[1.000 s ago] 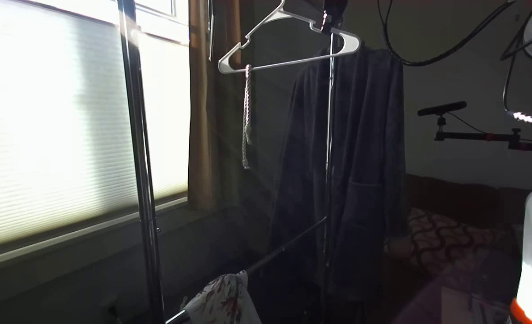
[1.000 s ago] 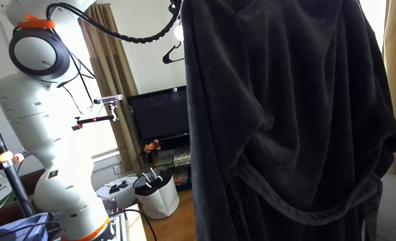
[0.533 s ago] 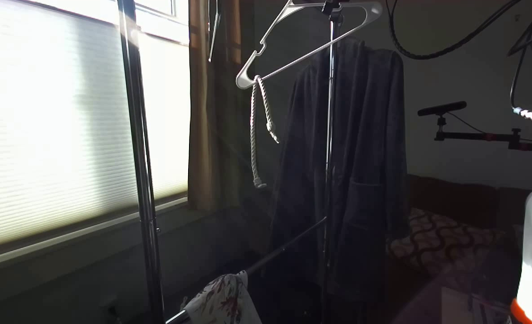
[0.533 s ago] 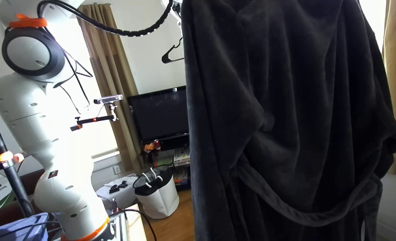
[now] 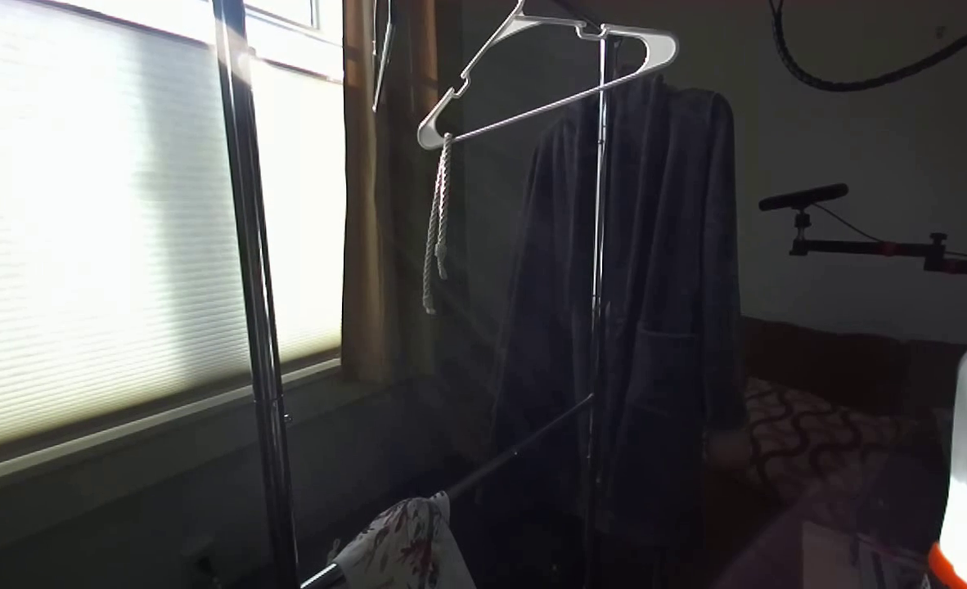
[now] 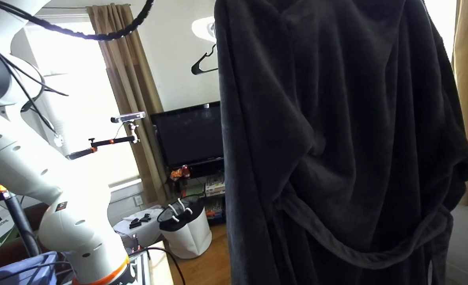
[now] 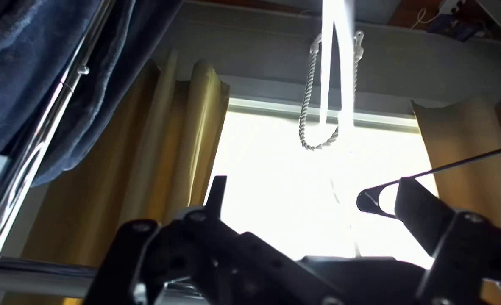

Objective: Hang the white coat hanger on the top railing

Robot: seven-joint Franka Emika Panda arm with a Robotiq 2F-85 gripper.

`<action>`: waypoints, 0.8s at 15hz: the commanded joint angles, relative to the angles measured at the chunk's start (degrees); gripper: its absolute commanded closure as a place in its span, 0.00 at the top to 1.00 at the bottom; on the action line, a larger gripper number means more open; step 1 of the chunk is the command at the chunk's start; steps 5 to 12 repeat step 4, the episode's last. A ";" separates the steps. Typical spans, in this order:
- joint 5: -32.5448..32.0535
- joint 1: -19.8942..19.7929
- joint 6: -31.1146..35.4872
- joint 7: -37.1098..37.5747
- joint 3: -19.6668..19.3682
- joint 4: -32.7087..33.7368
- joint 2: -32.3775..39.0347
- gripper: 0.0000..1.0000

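The white coat hanger (image 5: 661,51) hangs beside the rack's pole in an exterior view, slightly tilted, a rope looped over its bottom bar. Its hook runs out of frame at the top. In the wrist view the white hanger appears edge-on and overexposed, above the jaws and apart from them. A short dark stretch of the top railing (image 5: 575,10) shows behind the hanger; in the wrist view a horizontal rail (image 7: 34,277) meets the upright at lower left. My gripper (image 7: 314,181) is open, its fingers (image 7: 217,195) wide apart with nothing held between them. Neither exterior view shows it.
A dark hanger (image 7: 367,201) stands behind the right finger in the wrist view. A dark robe (image 6: 337,118) hangs close by on the rack. Chrome uprights (image 5: 246,245) and a lower crossbar (image 5: 524,446) with a patterned cloth (image 5: 410,540) frame the area.
The gripper has opened and left the white hanger's shoulder, passing out of view. The arm has drawn back from the rack. The hanger has swung, tilted steeply, then partly levelled.
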 commanded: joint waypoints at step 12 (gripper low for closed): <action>-0.21 -0.94 0.02 2.11 -0.49 -10.37 -6.42 1.00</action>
